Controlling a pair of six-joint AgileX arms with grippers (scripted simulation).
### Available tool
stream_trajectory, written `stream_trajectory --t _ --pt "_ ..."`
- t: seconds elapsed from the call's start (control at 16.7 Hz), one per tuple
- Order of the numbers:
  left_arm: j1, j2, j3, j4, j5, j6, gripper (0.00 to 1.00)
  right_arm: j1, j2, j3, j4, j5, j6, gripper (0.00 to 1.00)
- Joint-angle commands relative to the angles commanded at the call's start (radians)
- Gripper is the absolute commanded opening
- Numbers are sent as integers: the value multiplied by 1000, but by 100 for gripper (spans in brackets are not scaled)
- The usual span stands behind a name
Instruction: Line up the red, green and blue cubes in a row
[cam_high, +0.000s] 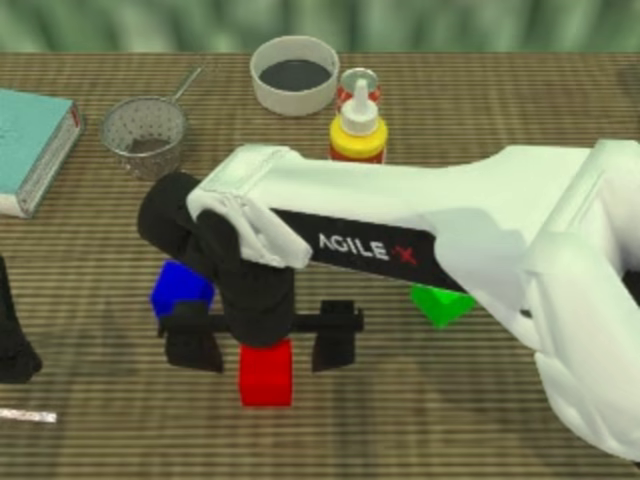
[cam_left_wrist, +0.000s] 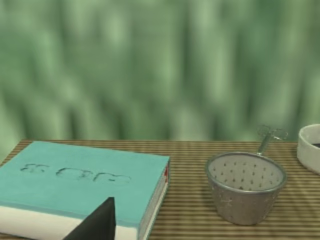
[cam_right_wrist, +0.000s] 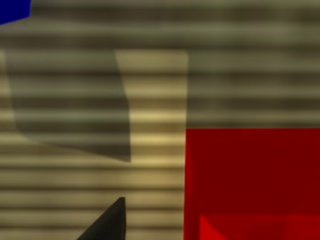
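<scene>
Fingers spread wide, the right end effector (cam_high: 265, 340) hangs directly over the red cube (cam_high: 266, 373) on the worktop (cam_high: 450, 400). Blue cube (cam_high: 180, 288) sits just beside red; green cube (cam_high: 441, 304) lies well apart, and the left end effector (cam_high: 15, 350) is parked farther off.

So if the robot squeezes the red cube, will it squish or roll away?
Probably neither. The red cube looks solid with flat faces and sharp edges, so it should stay stiff and sit still rather than roll. Its smooth sides might slip a little. The right gripper hangs over it with fingers spread wide, not yet squeezing.
</scene>
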Motion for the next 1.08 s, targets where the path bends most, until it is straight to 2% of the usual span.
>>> stream_trajectory --t 0.36,0.78,1.08 --pt "0 0 0 0 0 0 100 0 -2 17 -17 0 1 100" --pt "0 0 0 0 0 0 100 10 -49 184 -235 -1 2 100" --pt "0 0 0 0 0 0 100 3 -49 186 -237 -1 0 100"
